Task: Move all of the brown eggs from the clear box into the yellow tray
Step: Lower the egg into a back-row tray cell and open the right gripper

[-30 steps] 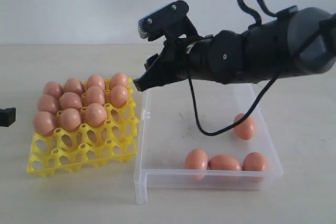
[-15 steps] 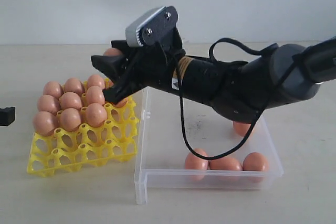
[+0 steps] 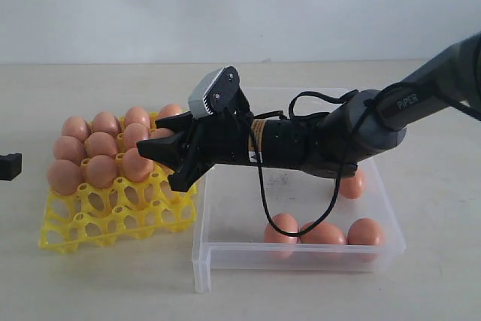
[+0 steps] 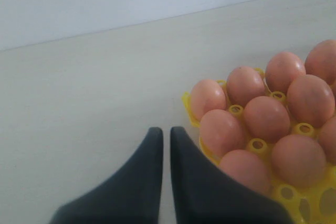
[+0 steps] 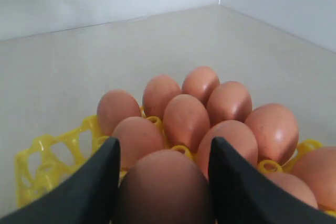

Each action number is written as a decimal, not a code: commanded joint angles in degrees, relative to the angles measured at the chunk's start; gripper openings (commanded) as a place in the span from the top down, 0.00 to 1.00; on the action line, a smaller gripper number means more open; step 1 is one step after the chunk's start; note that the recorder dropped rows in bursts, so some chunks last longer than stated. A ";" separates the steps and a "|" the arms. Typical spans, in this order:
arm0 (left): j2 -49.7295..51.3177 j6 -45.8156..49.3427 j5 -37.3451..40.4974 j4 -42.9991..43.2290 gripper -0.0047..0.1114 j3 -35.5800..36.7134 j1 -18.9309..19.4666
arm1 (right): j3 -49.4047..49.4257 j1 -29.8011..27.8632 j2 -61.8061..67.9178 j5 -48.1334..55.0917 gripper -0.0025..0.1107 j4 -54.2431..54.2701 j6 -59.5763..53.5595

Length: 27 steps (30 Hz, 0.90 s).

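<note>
My right gripper (image 3: 171, 162) reaches across to the yellow tray (image 3: 113, 217) and is shut on a brown egg (image 5: 164, 187), held low over the tray's right side, about midway back. Its fingers (image 5: 94, 182) press the egg's two sides. Several brown eggs (image 3: 101, 144) fill the tray's back rows. More brown eggs (image 3: 323, 232) lie in the clear box (image 3: 293, 258), three along its front wall and one (image 3: 351, 184) partly behind the arm. At the far left my left gripper (image 3: 9, 166) stays shut and empty beside the tray (image 4: 310, 203), its tips (image 4: 164, 129) nearly touching.
The right arm's black cable (image 3: 263, 193) loops down over the box's floor. The tray's front rows are open cups (image 3: 143, 212). Pale bare tabletop (image 3: 90, 283) surrounds the tray and the box, with a white wall behind.
My right arm has swung left and down with the egg, from above the box's back left corner to low over the tray. The left gripper has not moved.
</note>
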 commanded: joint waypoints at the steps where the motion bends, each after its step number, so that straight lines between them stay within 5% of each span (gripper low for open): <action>1: -0.45 -0.55 -0.90 -0.06 0.93 0.25 0.11 | -0.87 -0.20 0.63 0.91 0.98 -0.73 0.55; 27: -0.45 -0.55 -0.90 -0.06 0.93 0.25 0.11 | -4.70 -0.20 1.43 8.53 0.98 -2.16 1.54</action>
